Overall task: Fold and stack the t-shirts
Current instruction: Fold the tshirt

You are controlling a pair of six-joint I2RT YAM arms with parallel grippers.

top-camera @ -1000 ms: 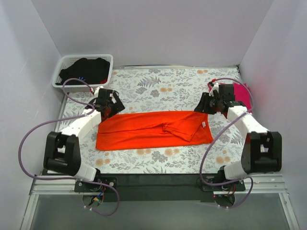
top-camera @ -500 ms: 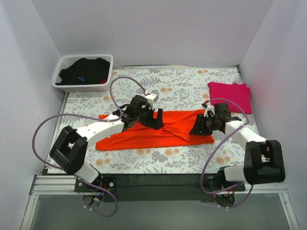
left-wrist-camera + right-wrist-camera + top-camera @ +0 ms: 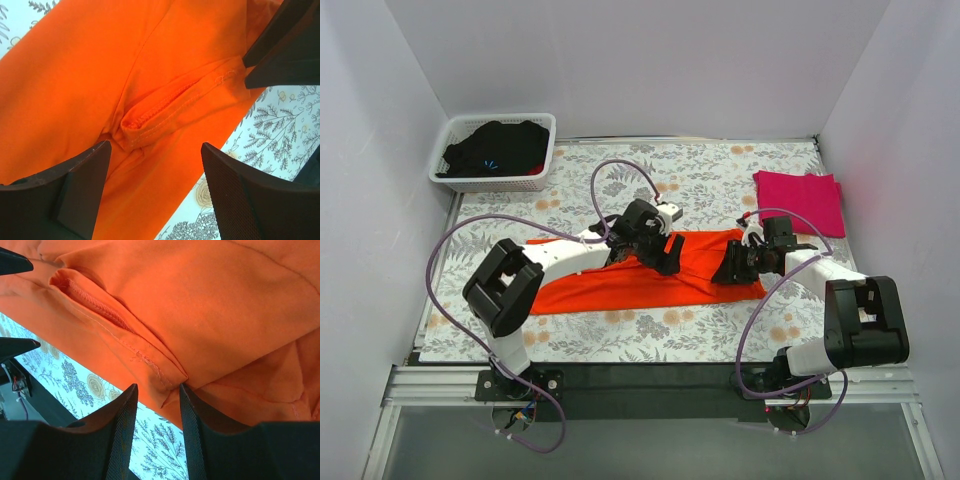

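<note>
Floral table (image 3: 720,180), top view: orange shirt (image 3: 610,285) is laid lengthwise left-to-right, partly hidden by left gripper (image 3: 665,252) and right gripper (image 3: 732,268); pink shirt (image 3: 802,198) is set far right. Left wrist: fingers are spread wide over a hem. Right wrist: fingers are narrowed around a hem fold, but a grip can't be confirmed.

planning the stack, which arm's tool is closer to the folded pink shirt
Right. The right tool sits on the orange shirt's right end, just short of the pink shirt; the left tool is farther off, over its middle.

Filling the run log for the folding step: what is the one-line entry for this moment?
stage: folding orange t-shirt | left end effector: open, over shirt's middle | right end effector: narrowly open at right-end hem | magenta t-shirt: folded, far right
</note>
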